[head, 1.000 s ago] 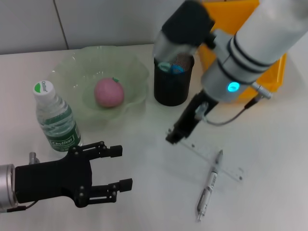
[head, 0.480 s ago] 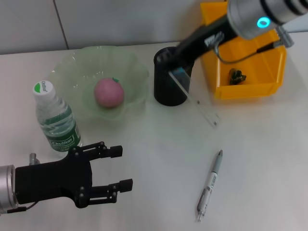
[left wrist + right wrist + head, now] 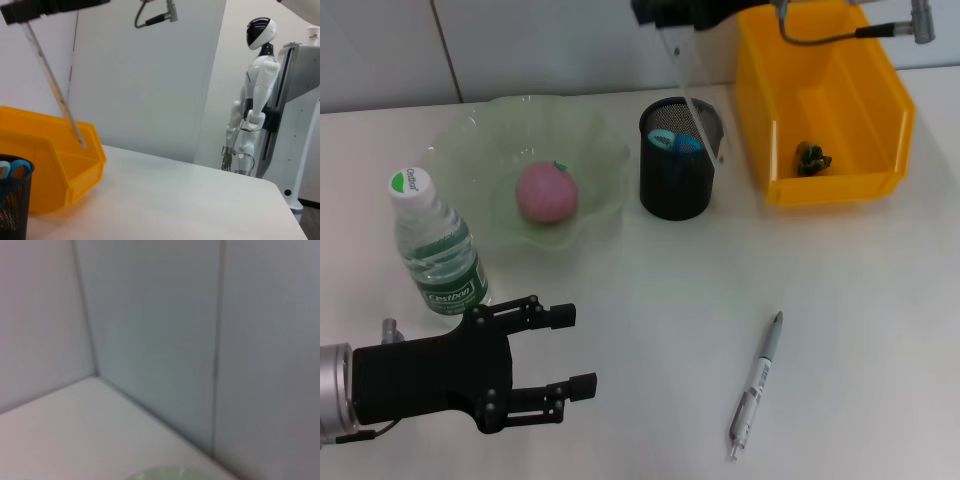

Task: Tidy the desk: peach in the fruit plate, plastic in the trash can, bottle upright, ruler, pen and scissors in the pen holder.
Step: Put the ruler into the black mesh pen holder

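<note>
Ruler (image 3: pixel 695 95) in right pincer (image 3: pixel 665 14), above pen holder (image 3: pixel 680 172)

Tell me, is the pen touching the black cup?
Apart. The head view shows the pen lying flat on the table, with bare tabletop between it and the black cup.

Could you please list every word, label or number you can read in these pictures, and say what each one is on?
Bottle cap: a green word, too small to read for certain.
Bottle label: white brand lettering on green, too blurred to read.
Clear ruler held by the right gripper: markings not legible.
Pen: no readable print.
</note>
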`<control>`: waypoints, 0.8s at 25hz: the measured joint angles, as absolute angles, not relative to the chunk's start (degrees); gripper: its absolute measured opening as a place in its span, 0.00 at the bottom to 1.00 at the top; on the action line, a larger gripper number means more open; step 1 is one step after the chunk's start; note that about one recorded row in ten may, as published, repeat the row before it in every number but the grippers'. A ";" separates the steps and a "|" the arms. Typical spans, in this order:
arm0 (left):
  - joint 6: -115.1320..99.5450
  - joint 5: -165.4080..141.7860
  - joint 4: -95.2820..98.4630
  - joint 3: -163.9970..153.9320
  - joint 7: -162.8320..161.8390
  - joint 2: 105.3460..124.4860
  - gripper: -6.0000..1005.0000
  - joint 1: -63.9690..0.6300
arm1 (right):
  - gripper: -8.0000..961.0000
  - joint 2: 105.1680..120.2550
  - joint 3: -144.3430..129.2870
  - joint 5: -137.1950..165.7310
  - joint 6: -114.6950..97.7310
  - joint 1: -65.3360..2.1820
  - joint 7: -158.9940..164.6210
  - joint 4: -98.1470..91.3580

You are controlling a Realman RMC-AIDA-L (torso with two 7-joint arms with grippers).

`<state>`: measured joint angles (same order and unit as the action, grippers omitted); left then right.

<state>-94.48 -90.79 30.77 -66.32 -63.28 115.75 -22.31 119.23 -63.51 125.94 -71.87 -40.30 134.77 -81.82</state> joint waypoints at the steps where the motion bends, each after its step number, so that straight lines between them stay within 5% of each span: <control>1: -94.48 -90.79 30.77 -66.32 -63.28 115.75 0.79 -22.31 | 0.40 119.23 -63.51 125.94 -71.87 -40.30 134.77 -81.82; 20: -94.34 -90.79 30.68 -66.29 -63.21 115.75 0.79 -22.68 | 0.40 119.18 -67.12 112.67 -50.75 -41.30 114.89 -63.67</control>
<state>-94.34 -90.79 30.68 -66.29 -63.21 115.75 -22.68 119.18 -67.12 112.67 -50.74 -41.30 114.89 -63.67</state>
